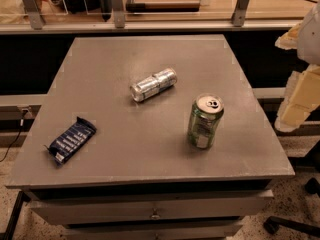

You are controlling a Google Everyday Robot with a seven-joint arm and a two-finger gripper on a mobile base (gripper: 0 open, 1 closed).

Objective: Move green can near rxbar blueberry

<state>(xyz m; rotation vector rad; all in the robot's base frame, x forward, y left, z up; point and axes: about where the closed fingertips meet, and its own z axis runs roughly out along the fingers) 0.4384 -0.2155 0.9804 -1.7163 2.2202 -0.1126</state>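
The green can (204, 122) stands upright on the grey table (125, 149), right of its middle, with its silver pull-tab top showing. The rxbar blueberry (71, 140) lies flat near the table's front left corner, its dark blue wrapper angled. My gripper (296, 100) hangs at the right edge of the view, beyond the table's right side, to the right of the green can and a little farther back. It holds nothing that I can see.
A slim all-silver can (153, 84) lies on its side near the table's middle, behind and left of the green can. A railing with glass panels (150, 19) runs behind the table. Drawers (150, 211) sit below the front edge.
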